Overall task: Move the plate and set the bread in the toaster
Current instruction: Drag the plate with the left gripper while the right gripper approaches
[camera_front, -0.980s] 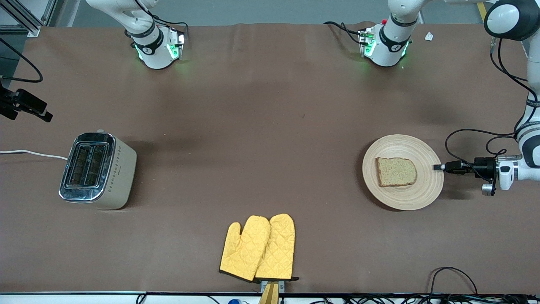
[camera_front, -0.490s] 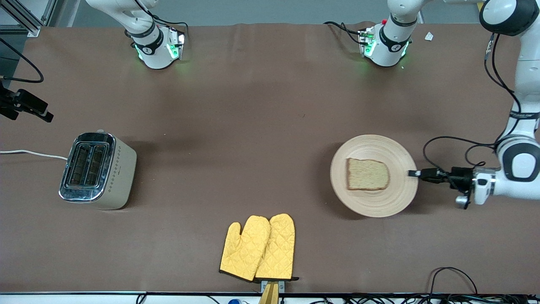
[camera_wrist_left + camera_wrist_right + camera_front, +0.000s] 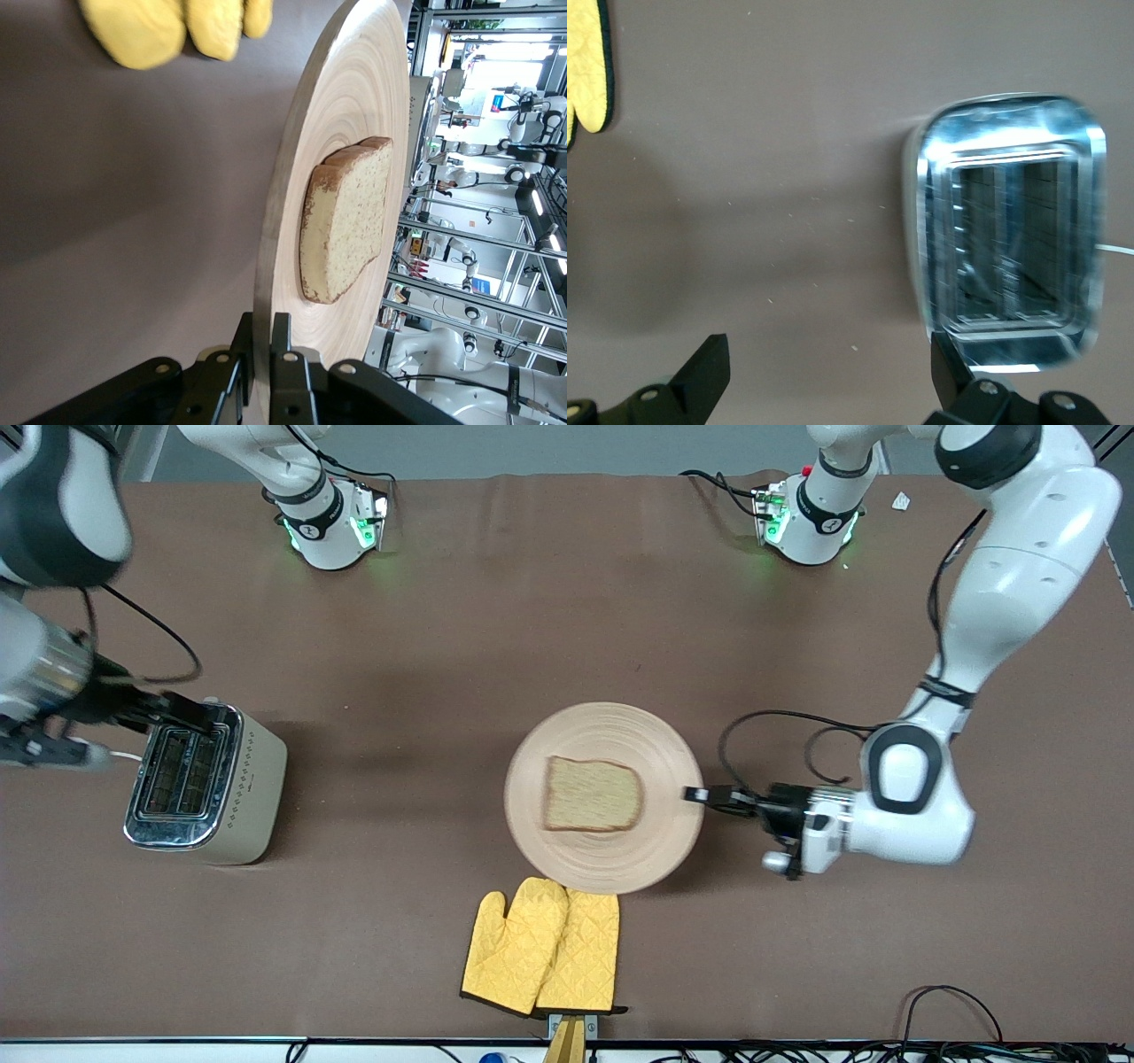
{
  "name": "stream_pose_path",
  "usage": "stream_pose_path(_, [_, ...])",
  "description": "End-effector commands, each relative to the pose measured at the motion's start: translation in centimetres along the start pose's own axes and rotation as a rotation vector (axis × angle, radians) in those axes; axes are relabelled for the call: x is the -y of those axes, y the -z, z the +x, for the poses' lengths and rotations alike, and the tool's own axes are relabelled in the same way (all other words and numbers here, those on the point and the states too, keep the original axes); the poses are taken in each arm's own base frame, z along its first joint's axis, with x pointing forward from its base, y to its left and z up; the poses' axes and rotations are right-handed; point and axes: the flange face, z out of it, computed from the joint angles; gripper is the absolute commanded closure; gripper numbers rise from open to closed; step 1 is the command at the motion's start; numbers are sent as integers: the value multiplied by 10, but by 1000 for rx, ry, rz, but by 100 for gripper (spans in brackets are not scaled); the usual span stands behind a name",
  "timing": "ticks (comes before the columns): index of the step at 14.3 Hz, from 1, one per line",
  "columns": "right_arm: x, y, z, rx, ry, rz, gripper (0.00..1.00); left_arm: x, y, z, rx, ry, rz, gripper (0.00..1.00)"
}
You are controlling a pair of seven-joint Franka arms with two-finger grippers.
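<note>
Lying flat, speckled brown bread (image 3: pixel 592 794), tan ringed plate (image 3: pixel 611 735)

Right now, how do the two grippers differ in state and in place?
The left gripper is shut on the rim of the plate, which carries the bread; the right gripper is open and holds nothing. The left gripper is low by the table's middle; the right gripper is over the toaster. Both have black fingers.

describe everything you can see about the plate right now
The plate is round, light tan wood with concentric ring grooves. It is held flat above mid-table, its rim nearest the front camera overlapping the tips of the yellow oven mitts. A slice of brown bread rests at its centre. The left gripper is shut on its rim at the left arm's end.
</note>
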Motion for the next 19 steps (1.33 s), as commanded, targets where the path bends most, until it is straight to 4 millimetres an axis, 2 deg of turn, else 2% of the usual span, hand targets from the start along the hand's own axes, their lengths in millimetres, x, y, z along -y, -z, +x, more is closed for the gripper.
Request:
stream_pose_path(1, [45,-45,11,1,-46,-5,0,-17,-72,-1,-53,18,-12,100])
stream_pose_path(3, [77,-77,13,11,-89,-19,0,-28,-147,-8,-88,33,0,100])
stream_pose_path(4, [87,-89,12,19,-88,-25,0,-25,-186,-17,-91,53,7,100])
stream_pose_path(6, [89,-112,12,19,-91,-29,0,-9,-240,-30,-110,87,41,100])
stream_pose_path(8, [86,-135,7,0,-99,-25,0,11,-279,-39,-132,94,85,100])
stream_pose_path(9, [86,-146,3,2,-98,-27,0,18,-292,-42,-125,97,89,100])
stream_pose_path(10, [87,-155,-1,8,-97,-30,0,23,-297,-42,-123,100,87,99])
stream_pose_path(11, [93,-167,-10,19,-113,-37,0,27,-296,-41,-125,106,91,95])
stream_pose_path(12, [103,-181,-20,29,-134,-42,0,26,-286,-36,-137,106,94,73])
stream_pose_path(13, [117,-191,-31,23,-130,-44,0,26,-273,-30,-153,112,89,5])
stream_pose_path(14, [124,-202,-39,22,-134,-46,0,19,-248,-21,-163,103,80,0])
stream_pose_path(16, [130,-222,-54,5,-115,-44,0,4,-195,-9,-92,121,20,0])
stream_pose_path(18, [144,-238,-69,-25,-80,-35,0,-3,-121,4,-40,135,42,0])
stream_pose_path(19, [149,-252,-74,-44,-66,-30,5,-2,-81,6,-16,144,81,0])
